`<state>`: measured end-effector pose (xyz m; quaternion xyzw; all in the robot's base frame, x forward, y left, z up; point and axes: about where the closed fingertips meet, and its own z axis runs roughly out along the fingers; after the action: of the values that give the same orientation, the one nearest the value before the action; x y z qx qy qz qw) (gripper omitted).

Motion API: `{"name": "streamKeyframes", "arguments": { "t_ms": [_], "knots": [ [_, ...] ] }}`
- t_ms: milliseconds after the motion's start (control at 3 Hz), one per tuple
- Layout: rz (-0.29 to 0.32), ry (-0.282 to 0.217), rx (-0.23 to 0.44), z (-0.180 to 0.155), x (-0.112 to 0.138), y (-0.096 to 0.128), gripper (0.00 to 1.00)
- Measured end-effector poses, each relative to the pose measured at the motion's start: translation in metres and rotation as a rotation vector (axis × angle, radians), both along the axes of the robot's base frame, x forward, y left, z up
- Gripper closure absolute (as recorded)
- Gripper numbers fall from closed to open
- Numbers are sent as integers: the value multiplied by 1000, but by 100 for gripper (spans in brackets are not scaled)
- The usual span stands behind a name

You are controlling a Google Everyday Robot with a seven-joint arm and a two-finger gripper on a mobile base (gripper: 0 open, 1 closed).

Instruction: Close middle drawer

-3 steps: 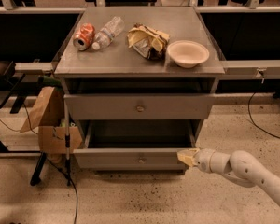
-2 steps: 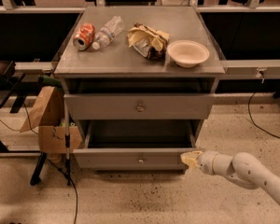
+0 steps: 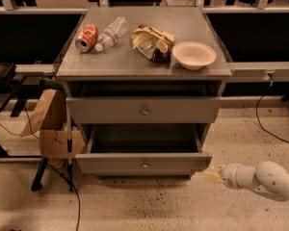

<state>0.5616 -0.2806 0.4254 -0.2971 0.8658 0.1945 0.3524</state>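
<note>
1. I see the middle drawer (image 3: 115, 163) at 6 o'clock in my view, pulled out beneath the taller-fronted drawer (image 3: 183, 110).
2. My gripper (image 3: 213, 174) sits at 4 o'clock from the drawer's knob (image 3: 145, 165), just beside the panel's right corner.
3. I cannot tell the claw's state.
4. The cabinet top (image 3: 135, 61) at 12 o'clock holds a bowl (image 3: 194, 55).

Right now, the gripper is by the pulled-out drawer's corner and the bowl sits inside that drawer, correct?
No. The camera view shows the bowl on the cabinet top, not inside the drawer. The gripper is by the drawer's corner.
</note>
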Motion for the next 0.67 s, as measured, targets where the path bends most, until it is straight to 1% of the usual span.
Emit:
{"name": "streamKeyframes", "arguments": {
  "t_ms": [333,667],
  "knots": [
    [-1,35,-31,-13,4,-19,100],
    [13,34,-23,-17,28,-19,100]
  ]
}}
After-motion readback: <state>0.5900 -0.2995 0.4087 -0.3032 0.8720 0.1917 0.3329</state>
